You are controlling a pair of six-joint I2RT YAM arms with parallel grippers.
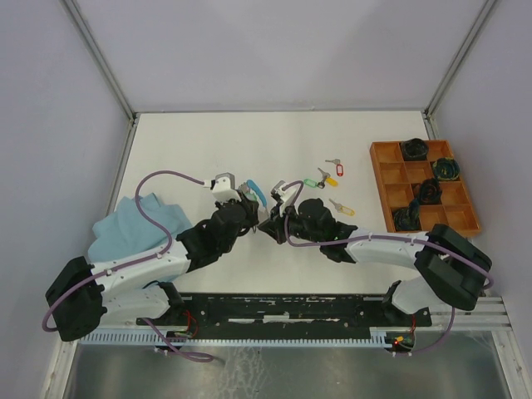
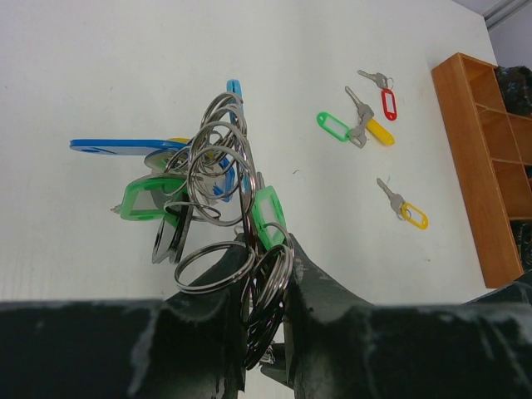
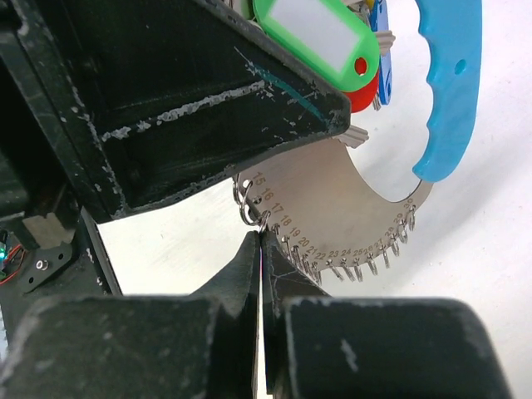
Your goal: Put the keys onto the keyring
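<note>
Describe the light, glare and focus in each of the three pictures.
Top view: soft, even light, faint shadows on the table, frame posts leaning as through a wide lens. Left wrist view: the metal rings glint, the left fingers near the lens are dark and soft. Right wrist view: the right fingers blur, the numbers on the keyring read sharp.
</note>
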